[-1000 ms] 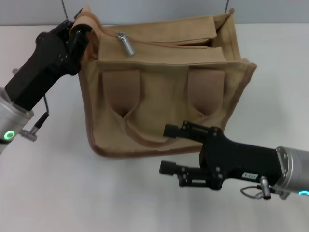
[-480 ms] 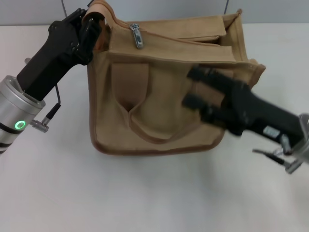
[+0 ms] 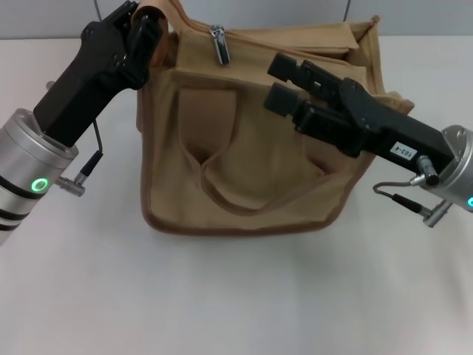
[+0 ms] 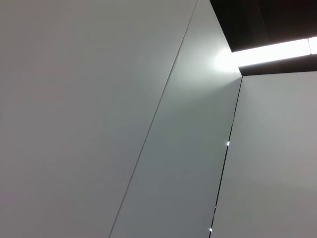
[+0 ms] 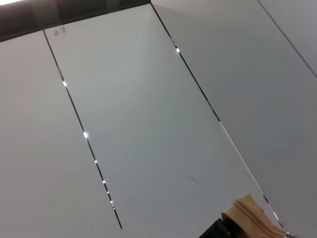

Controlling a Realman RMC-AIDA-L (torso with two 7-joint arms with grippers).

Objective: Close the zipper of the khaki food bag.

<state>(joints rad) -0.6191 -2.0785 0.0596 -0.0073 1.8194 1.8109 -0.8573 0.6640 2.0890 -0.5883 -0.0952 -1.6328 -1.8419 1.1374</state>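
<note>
The khaki food bag (image 3: 244,148) stands on the white table in the head view, its strap handle facing me. The zipper (image 3: 295,46) runs along the bag's top, and its silver pull tab (image 3: 218,41) lies near the left end. My left gripper (image 3: 145,26) is shut on the bag's top left corner. My right gripper (image 3: 278,83) is open in front of the upper part of the bag, to the right of the pull tab and apart from it. A scrap of tan fabric (image 5: 252,213) shows in the right wrist view.
The white table (image 3: 236,296) extends in front of the bag and to both sides. A grey wall (image 3: 259,11) stands behind it. Both wrist views show mostly wall panels.
My right gripper has risen from in front of the bag's lower part to the bag's upper front. My left gripper has lifted the corner slightly, and the pull tab has shifted right.
</note>
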